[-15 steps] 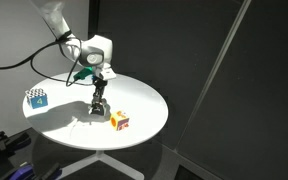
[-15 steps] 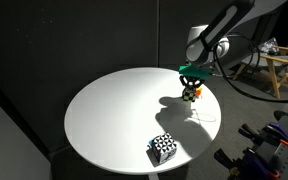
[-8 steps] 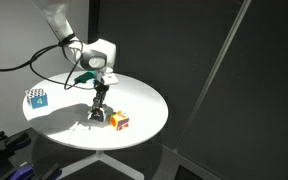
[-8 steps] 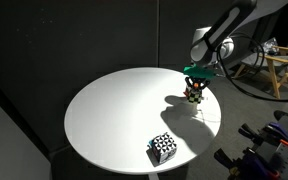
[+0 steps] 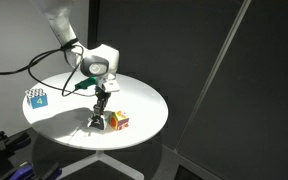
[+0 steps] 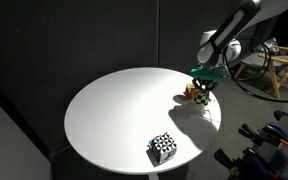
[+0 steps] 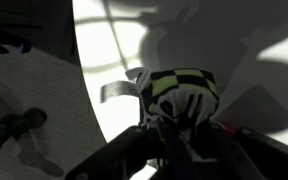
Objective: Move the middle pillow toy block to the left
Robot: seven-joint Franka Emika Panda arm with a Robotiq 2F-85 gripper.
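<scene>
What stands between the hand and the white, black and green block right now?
Nothing visible does: the wrist view shows the middle pillow toy block held in the hand. The orange-yellow cube lies close beside it; the blue-and-white cube sits far off, near the edge of the table.

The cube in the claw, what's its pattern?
The cube: white with black and green checks, clearest in wrist view.

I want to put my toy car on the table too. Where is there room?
The wide middle of the round table is bare, between the blue-and-white cube at one edge and the orange-yellow cube. It is crowded beside that cube, where the pincer holds the white-black-green cube.
</scene>
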